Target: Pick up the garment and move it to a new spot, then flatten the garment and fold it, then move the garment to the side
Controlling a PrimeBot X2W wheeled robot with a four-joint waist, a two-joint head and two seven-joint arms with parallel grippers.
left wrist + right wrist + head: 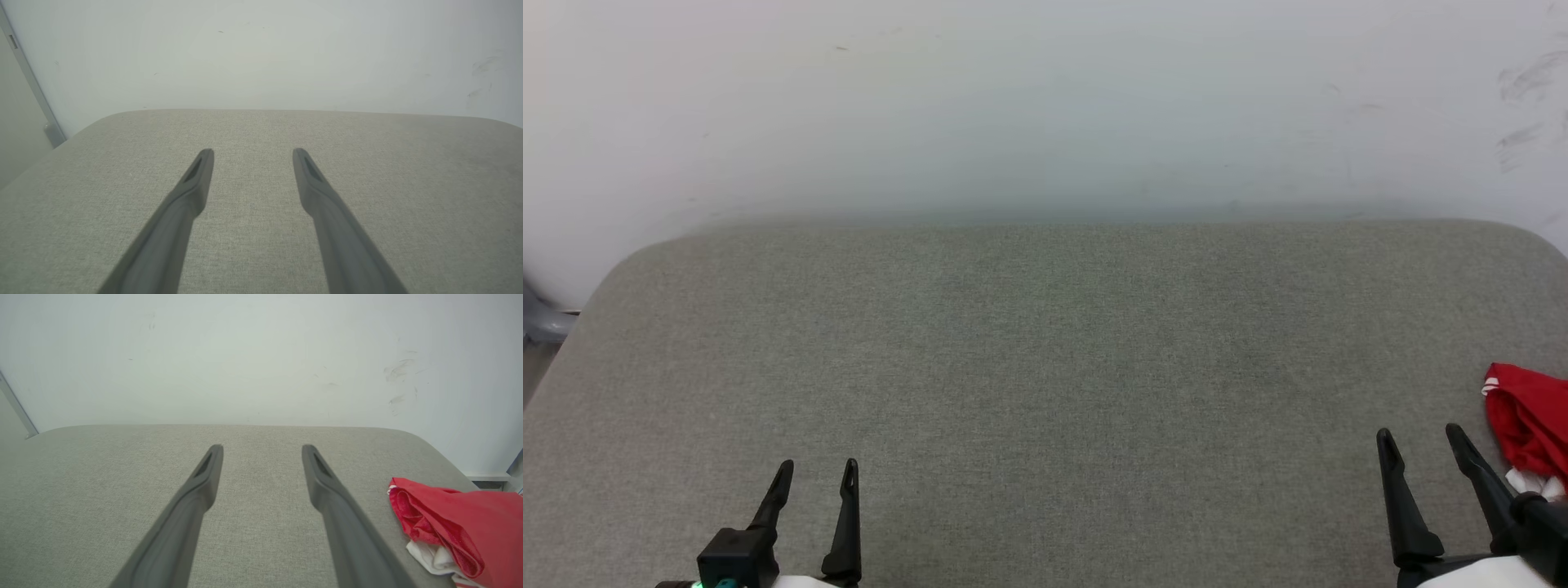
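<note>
The garment (1531, 429) is a bunched red shirt with a bit of white showing, lying at the far right edge of the grey padded surface (1045, 367). In the right wrist view the garment (453, 526) sits just right of my right fingers, apart from them. My right gripper (1421, 437) stands open at the lower right, close beside the shirt, with nothing between its fingers. At the lower left my left gripper (817, 469) is open and holds nothing. Its letters and numbers are hidden in the folds.
A pale wall (1045, 106) rises directly behind the padded surface. The surface has rounded far corners, and its left edge drops off near a grey metal fitting (543, 322). Wide bare fabric lies between the two grippers.
</note>
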